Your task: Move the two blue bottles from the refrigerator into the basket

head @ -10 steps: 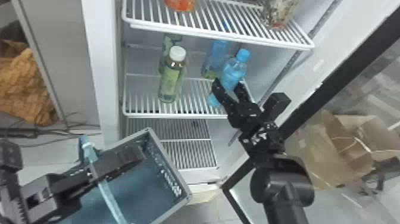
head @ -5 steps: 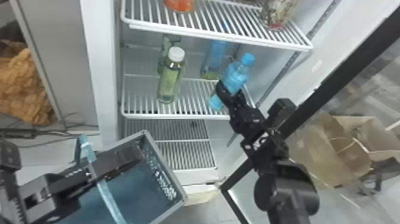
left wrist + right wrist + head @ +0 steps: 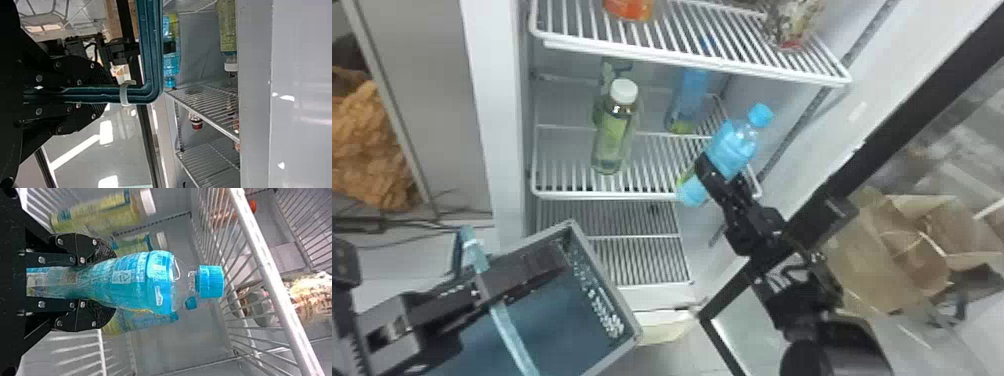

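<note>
Right gripper point(image 3: 723, 172) clenched round the front blue bottle point(image 3: 732, 147); left gripper point(image 3: 557, 262) clenched on the handle point(image 3: 504, 325) of the basket point(image 3: 632, 325).
The right black fingers press both flanks of the clear, ribbed-cap plastic, drawn in where they grip; the bottle leans, its base by the front edge of the middle shelf point(image 3: 597, 195), its cap near the white wire rods of the upper shelf point(image 3: 702, 61), contact unclear. Behind it the other blue bottle point(image 3: 689, 100) stands on the middle shelf; a white-capped green bottle point(image 3: 614, 132) stands well apart to the left, open room between. The left fingers pinch a grooved teal bar with a pale tie; the grey-rimmed, teal-lined basket sits low in front, left of the black-framed door point(image 3: 722, 345).
</note>
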`<action>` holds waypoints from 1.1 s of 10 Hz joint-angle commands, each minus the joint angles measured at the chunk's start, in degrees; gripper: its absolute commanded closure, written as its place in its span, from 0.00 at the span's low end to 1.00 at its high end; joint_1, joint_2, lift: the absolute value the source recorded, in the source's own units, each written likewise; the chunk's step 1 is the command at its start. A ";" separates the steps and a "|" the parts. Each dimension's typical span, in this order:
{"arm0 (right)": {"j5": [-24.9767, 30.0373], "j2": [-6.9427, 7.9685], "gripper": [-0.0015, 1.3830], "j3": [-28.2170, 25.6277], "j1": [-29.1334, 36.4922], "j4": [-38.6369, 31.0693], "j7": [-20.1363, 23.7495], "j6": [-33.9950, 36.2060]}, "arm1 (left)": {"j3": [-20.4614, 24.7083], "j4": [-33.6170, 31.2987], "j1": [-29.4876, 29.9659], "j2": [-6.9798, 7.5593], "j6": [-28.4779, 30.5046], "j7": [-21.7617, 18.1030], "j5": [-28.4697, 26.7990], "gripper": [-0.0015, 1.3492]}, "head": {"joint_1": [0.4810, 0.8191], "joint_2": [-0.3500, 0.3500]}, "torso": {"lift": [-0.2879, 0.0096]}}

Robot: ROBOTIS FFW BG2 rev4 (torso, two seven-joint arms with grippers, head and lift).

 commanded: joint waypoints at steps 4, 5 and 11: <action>-4.47 -0.07 0.91 1.94 9.11 -8.72 2.93 4.27 | -0.49 0.61 -0.28 0.09 -0.45 0.00 0.24 0.88 | 0.63 0.02 | 0.24; -5.84 0.11 0.91 3.08 10.37 -10.27 3.46 4.27 | -0.72 0.61 -0.42 0.18 -0.45 -0.08 0.24 0.88 | 0.63 0.05 | 0.24; -13.27 -2.18 0.91 10.28 11.22 -15.75 5.75 9.33 | -1.29 1.87 -0.98 0.26 -1.01 0.00 0.70 0.88 | 0.63 0.18 | 0.24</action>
